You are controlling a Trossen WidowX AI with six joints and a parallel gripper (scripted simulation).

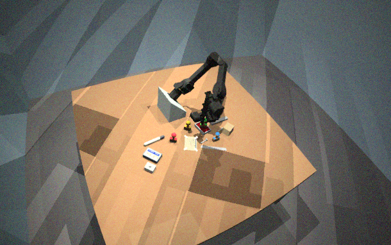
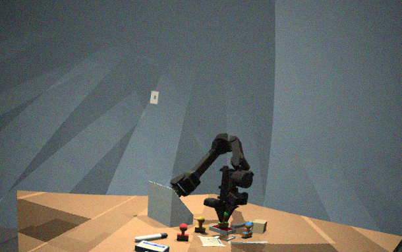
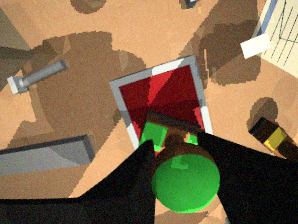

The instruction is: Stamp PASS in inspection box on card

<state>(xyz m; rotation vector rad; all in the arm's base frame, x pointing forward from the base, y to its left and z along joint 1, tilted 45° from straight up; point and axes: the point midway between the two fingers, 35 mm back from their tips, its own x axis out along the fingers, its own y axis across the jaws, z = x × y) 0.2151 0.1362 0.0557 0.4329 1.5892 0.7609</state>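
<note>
My gripper (image 1: 204,121) (image 2: 224,220) (image 3: 175,143) is shut on the green-knobbed stamp (image 3: 186,182) (image 2: 225,215), which is upright, base down. Its lettering cannot be read. The stamp's base is over the near part of the open red ink pad (image 1: 202,129) (image 2: 227,231) (image 3: 165,95), on it or just above it; the contact is hidden. The pad has a grey rim. The cream card (image 1: 190,144) (image 2: 211,241) (image 3: 286,42) lies taped to the bench beside the pad; its inspection box cannot be made out clearly.
A yellow stamp (image 1: 188,125) (image 2: 200,225), red stamp (image 1: 173,138) (image 2: 183,232) and blue stamp (image 1: 216,136) (image 2: 248,229) stand around the pad and card. A wooden block (image 1: 227,128), grey bar (image 3: 47,154), white strip (image 1: 214,148), marker (image 1: 154,140), blue-white box (image 1: 152,155) and grey wedge (image 2: 168,211) also lie nearby.
</note>
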